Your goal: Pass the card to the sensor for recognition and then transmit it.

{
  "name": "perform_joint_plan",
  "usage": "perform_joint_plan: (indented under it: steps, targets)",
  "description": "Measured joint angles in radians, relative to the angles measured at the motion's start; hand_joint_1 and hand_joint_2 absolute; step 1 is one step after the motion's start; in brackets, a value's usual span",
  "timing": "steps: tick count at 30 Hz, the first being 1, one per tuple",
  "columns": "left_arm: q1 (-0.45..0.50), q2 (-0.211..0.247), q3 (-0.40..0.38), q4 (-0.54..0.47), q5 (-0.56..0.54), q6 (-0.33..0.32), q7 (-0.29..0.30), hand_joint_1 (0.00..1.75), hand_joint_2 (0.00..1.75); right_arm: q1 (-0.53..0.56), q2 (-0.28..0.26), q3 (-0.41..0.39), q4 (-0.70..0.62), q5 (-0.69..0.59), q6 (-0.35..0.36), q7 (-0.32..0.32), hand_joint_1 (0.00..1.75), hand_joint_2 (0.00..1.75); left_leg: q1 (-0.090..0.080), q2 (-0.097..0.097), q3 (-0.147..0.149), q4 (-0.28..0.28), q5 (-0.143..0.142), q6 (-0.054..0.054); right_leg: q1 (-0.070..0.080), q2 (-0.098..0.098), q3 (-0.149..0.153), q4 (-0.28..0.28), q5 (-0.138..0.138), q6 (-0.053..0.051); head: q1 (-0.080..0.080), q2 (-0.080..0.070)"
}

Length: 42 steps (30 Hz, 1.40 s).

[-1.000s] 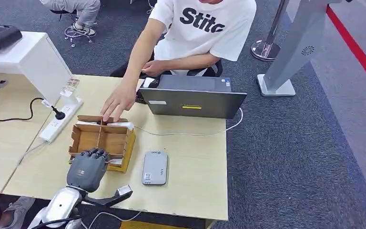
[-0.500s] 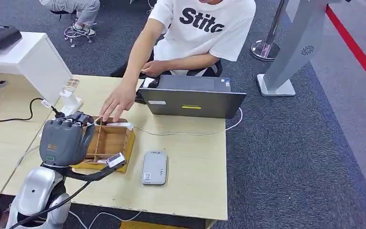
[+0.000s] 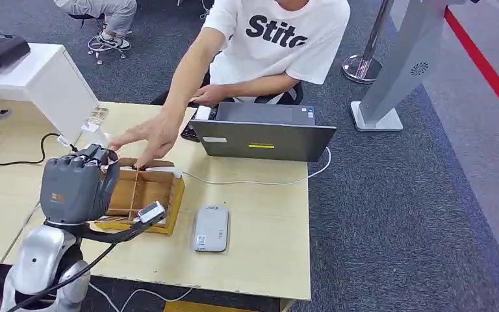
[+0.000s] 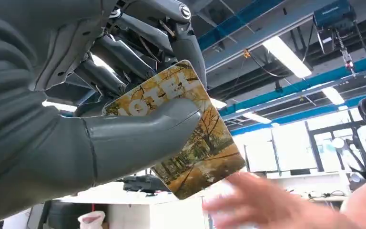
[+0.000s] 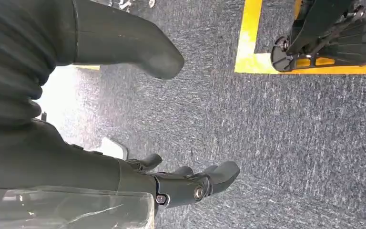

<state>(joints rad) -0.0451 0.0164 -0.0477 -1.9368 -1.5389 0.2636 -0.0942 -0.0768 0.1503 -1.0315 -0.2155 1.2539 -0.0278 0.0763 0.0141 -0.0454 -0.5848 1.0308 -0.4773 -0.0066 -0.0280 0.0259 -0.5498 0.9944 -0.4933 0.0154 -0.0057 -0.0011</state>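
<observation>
Head view: the left hand (image 3: pixel 75 185) is raised above the table (image 3: pixel 260 240), its grey back toward the camera and its fingers curled so that what it holds is hidden here; just beyond it lies a cardboard divider box (image 3: pixel 144 192), and beside that, toward the robot's right, a grey card reader (image 3: pixel 210 228); a person's hand (image 3: pixel 144 135) reaches over the far edge of the box, close to the robot's fingertips; a laptop (image 3: pixel 263 133) stands farther back.

Left wrist view: here the grip is plain; the thumb (image 4: pixel 138 136) presses a hotel card (image 4: pixel 190 138) with an autumn-tree picture against the dark fingers (image 4: pixel 124 55) behind it; the person's blurred hand (image 4: pixel 267 202) is just past the card's free corner.

Right wrist view: the right hand (image 5: pixel 181 183) hangs over blue-grey carpet (image 5: pixel 290 138), fingers loosely apart, holding nothing.
</observation>
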Motion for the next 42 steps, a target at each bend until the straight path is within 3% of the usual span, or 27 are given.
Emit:
perform_joint_plan:
  steps: [13,14,15,25,30,34,35,38,40,42]
  targets:
    - [0.002,-0.006,0.014,0.002,0.000,0.005,-0.001,1.75,1.75,-0.001,0.000,-0.007,0.000,0.003,0.003,0.001,0.00,1.75,0.000,0.000,0.000,0.000,0.000,0.000,0.000,0.000,0.000,0.000,0.000,0.000,0.000,0.000]
    - [0.002,-0.006,0.014,0.002,-0.001,0.005,-0.001,0.16,1.75,-0.001,0.000,-0.008,0.000,0.003,0.003,0.001,0.00,1.75,0.000,0.000,0.000,0.000,0.000,0.000,0.000,0.000,0.000,0.000,0.000,0.000,0.000,0.000]
    - [0.002,-0.006,0.015,0.002,-0.001,0.005,-0.001,0.00,1.75,-0.001,0.000,-0.008,0.000,0.003,0.003,0.001,0.00,1.75,0.000,0.000,0.000,0.000,0.000,0.000,0.000,0.000,0.000,0.000,0.000,0.000,0.000,0.000]
    - [0.017,-0.021,0.032,-0.002,0.051,0.024,-0.007,0.00,1.75,-0.003,0.001,-0.010,0.000,0.006,0.003,0.003,0.00,1.75,0.000,0.000,0.000,0.000,0.000,0.000,0.000,0.000,0.000,0.000,0.000,0.000,0.000,0.000]
    - [0.087,-0.080,0.081,-0.091,0.340,0.087,-0.137,0.00,1.75,-0.002,0.006,-0.023,0.000,-0.006,-0.005,0.003,0.00,1.75,0.000,0.000,0.000,0.000,0.000,0.000,0.000,0.000,0.000,0.000,0.000,0.000,0.000,0.000]
    - [0.124,-0.116,0.119,-0.146,0.394,0.097,-0.181,0.00,1.75,-0.004,0.009,-0.034,0.000,-0.008,-0.007,0.003,0.00,1.75,0.000,-0.001,-0.001,0.000,0.000,0.000,0.000,0.000,0.000,0.000,-0.001,0.000,0.000,0.000]
    - [0.136,-0.126,0.129,-0.158,0.451,0.115,-0.215,0.00,1.75,-0.004,0.010,-0.036,0.000,-0.009,-0.008,0.005,0.00,1.75,0.000,0.000,-0.001,0.000,0.000,0.000,0.000,0.000,0.000,0.000,0.000,0.000,0.000,0.000]
    - [0.199,-0.190,0.206,-0.222,0.780,0.145,-0.375,0.00,1.75,-0.002,0.011,-0.047,0.000,-0.023,-0.021,0.021,0.00,1.75,0.000,0.001,0.000,-0.001,-0.001,0.001,0.000,0.001,0.000,0.000,-0.001,0.001,0.000,0.000]
    - [0.242,-0.247,0.328,-0.237,1.050,0.071,-0.472,0.00,1.75,-0.001,0.014,-0.060,0.000,-0.032,-0.027,0.023,0.00,1.75,0.000,0.001,0.000,-0.001,-0.001,0.000,0.000,0.001,0.000,0.000,-0.001,0.001,0.000,0.000]
    - [0.259,-0.282,0.476,-0.215,1.245,-0.039,-0.535,0.00,1.75,-0.001,0.017,-0.071,0.000,-0.039,-0.033,0.021,0.00,1.75,0.000,0.001,0.000,-0.001,-0.002,0.000,0.000,0.001,-0.001,0.000,-0.002,0.000,0.001,0.000]
